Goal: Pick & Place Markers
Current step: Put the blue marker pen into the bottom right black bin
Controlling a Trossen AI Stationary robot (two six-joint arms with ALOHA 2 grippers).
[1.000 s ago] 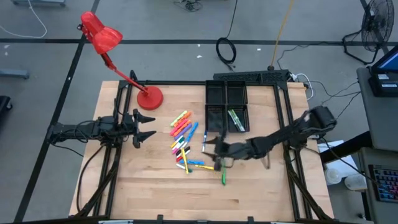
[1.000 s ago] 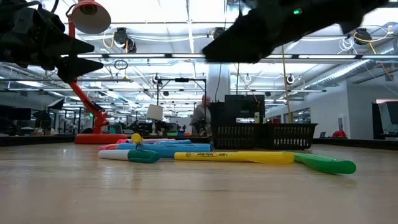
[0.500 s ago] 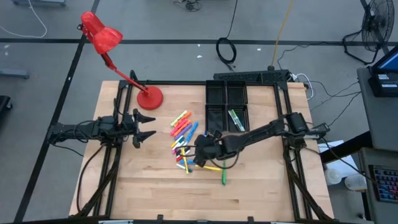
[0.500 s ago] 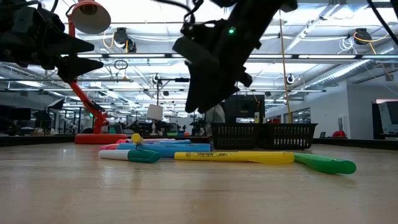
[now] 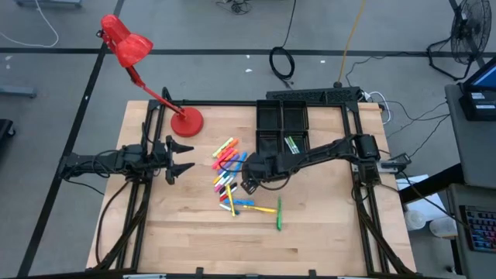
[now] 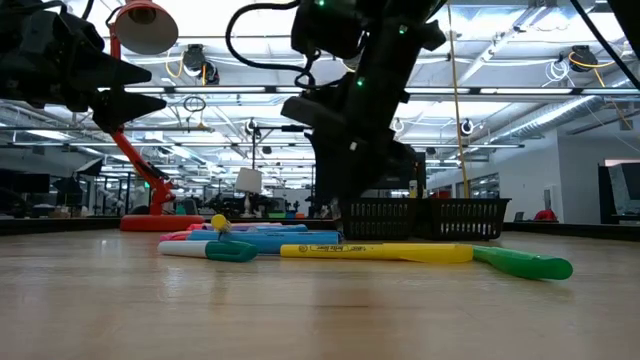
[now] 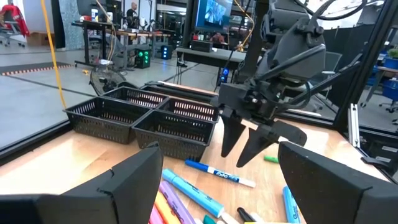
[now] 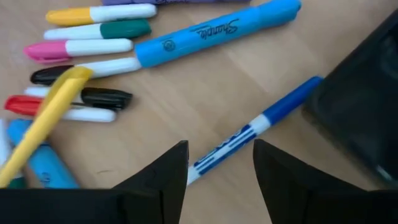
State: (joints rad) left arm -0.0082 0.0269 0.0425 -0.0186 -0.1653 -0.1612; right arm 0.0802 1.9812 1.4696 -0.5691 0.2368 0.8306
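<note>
- You have a light wooden table (image 5: pixel 194 232).
- A cluster of mixed-colour markers (image 5: pixel 227 167) lies near its middle.
- A green marker (image 5: pixel 279 215) lies apart, nearer the front edge.
- A black four-compartment tray (image 5: pixel 282 124) sits at the back.
- A red lamp base (image 5: pixel 187 122) rests back left.

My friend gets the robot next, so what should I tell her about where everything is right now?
Right tool: open, poised over a thin blue-and-white marker beside the black tray; not gripping yet.
Left tool: open, empty, waiting at the table's left side.
Markers: most lie in a pile mid-table; a green one sits apart.
Done: a few markers are in one tray compartment.
Left: the pile.
</note>
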